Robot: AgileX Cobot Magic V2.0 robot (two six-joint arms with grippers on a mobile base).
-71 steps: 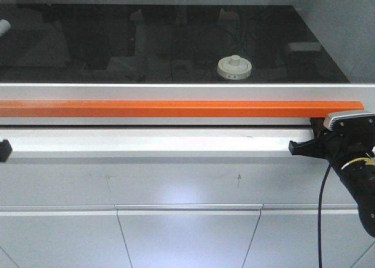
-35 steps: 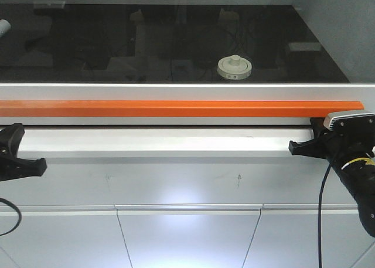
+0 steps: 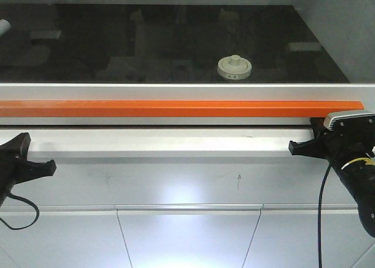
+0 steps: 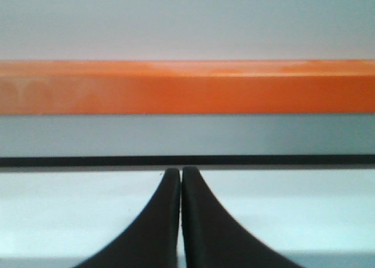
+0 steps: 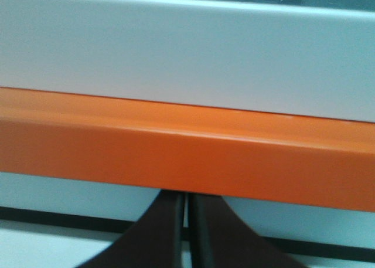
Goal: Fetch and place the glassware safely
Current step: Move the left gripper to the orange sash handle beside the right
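The glassware [image 3: 234,67] shows as a round cream-white lid with a central knob, standing on the dark glossy surface beyond the orange bar [image 3: 176,108]; its clear body is hard to make out. My left gripper [image 3: 51,167] is low at the left, in front of the white ledge, far from the jar. In the left wrist view this gripper [image 4: 180,172] is shut and empty, facing the orange bar [image 4: 187,86]. My right gripper [image 3: 292,146] sits at the right by the white ledge. In the right wrist view its tips [image 5: 186,199] are shut just under the orange bar [image 5: 187,153].
A white rail [image 3: 176,92] and the orange bar run across the whole width between my grippers and the dark surface. Below them are a white ledge [image 3: 164,142] and grey cabinet fronts [image 3: 187,233]. A grey wall [image 3: 345,27] closes the right side.
My left gripper has come into view from the left edge and moved rightward, dropping a little. The right arm and the jar have not moved.
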